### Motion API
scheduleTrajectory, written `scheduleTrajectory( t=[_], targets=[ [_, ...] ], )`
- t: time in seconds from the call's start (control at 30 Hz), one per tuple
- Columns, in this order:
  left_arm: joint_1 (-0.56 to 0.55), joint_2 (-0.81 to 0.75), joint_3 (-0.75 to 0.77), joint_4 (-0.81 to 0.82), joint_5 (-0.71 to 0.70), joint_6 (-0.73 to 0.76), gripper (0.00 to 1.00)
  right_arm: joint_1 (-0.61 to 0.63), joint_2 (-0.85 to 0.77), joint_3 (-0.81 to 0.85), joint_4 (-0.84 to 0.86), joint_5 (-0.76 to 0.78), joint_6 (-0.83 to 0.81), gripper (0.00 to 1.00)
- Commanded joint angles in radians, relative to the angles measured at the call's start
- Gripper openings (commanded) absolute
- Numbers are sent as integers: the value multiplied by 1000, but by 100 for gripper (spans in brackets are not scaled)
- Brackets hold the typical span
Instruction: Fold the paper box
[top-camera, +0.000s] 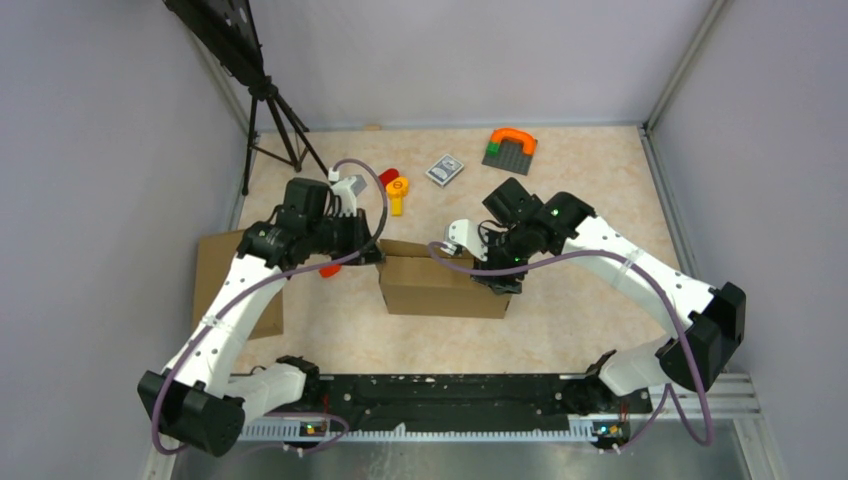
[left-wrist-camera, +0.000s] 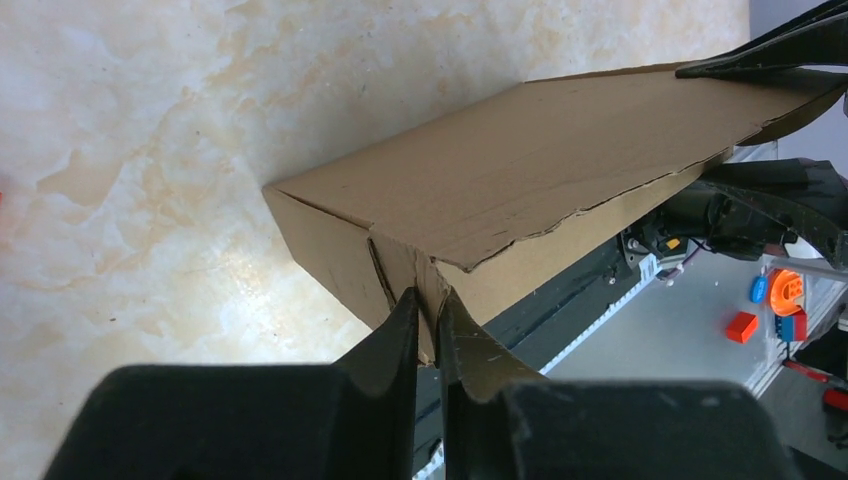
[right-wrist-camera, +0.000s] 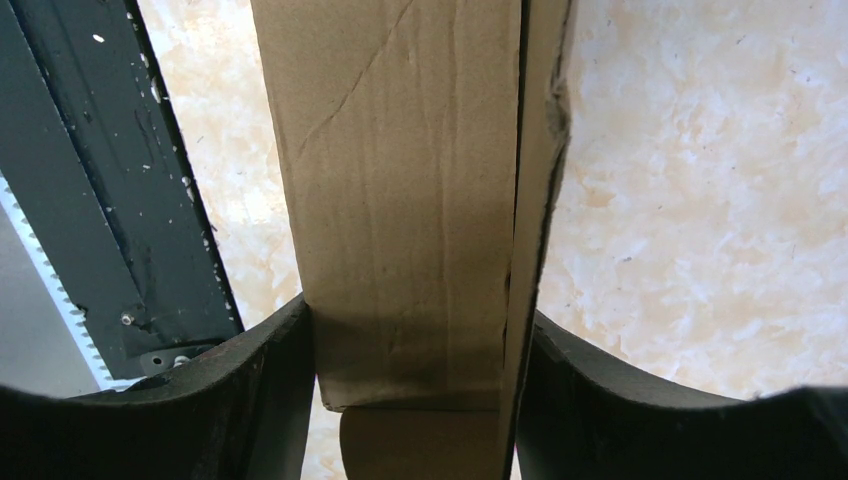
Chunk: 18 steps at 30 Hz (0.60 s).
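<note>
I am judging the plain brown cardboard paper box (top-camera: 440, 290) as light and stiff along its panels but easy to crease at its ragged edges, so corners and walls are the places to hold. It is sitting mid-frame in the top view. My left gripper (left-wrist-camera: 428, 300) is pinching its corner flap at lower centre. My right gripper (right-wrist-camera: 415, 335) is clamping its end, fingers touching both sides.

The paper box (top-camera: 443, 285) is plain brown, and the surface (top-camera: 580, 200) is marbled in cream and pale orange. The toy (top-camera: 397, 196) is yellow, and the arch (top-camera: 513, 135) is orange on a dark grey plate (top-camera: 500, 157).
</note>
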Motion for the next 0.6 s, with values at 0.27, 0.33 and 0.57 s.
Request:
scheduleTrajectory(
  t=[0.27,0.33,0.57],
  targets=[
    [-3,-32,-40,0,5,-22,10,13,0,20,0,-39,-8,56],
    [-2,-33,-40,-3,-4,-17,10,12,0,19,0,-38,-6,56],
    [-3,-20,-59,-10,22,-18,9,12,-1,17,2,-36,-6,56]
  ],
)
